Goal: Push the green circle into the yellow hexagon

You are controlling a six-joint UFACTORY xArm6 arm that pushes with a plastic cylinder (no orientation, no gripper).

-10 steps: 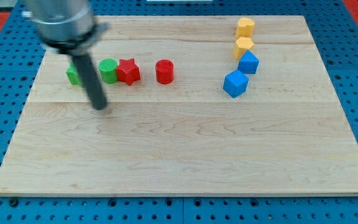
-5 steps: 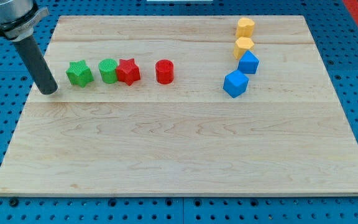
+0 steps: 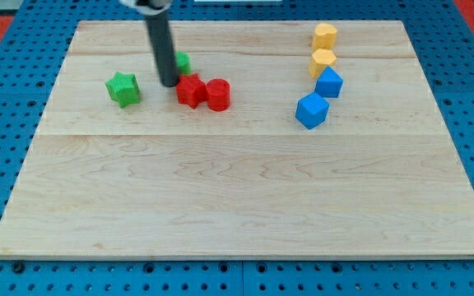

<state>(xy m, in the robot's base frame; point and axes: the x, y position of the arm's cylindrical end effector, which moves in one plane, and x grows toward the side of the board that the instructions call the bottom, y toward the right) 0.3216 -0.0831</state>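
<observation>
The green circle [image 3: 183,62] sits at the upper left of the wooden board, partly hidden behind my rod. My tip [image 3: 169,83] stands just left of it and below it, beside the red star [image 3: 191,90]. The red star touches the red cylinder [image 3: 218,94] on its right. A yellow heart [image 3: 325,36] stands at the upper right, with the yellow hexagon [image 3: 322,62] just below it. The green star [image 3: 123,88] lies to the left of my tip.
Two blue blocks stand below the yellow ones: one [image 3: 329,82] right under the second yellow block, the other [image 3: 311,110] lower left of it. The wooden board [image 3: 237,189] lies on a blue pegboard.
My tip swept right from the board's left edge. The green star shifted right, the green circle moved up and right, and the red star was pushed against the red cylinder.
</observation>
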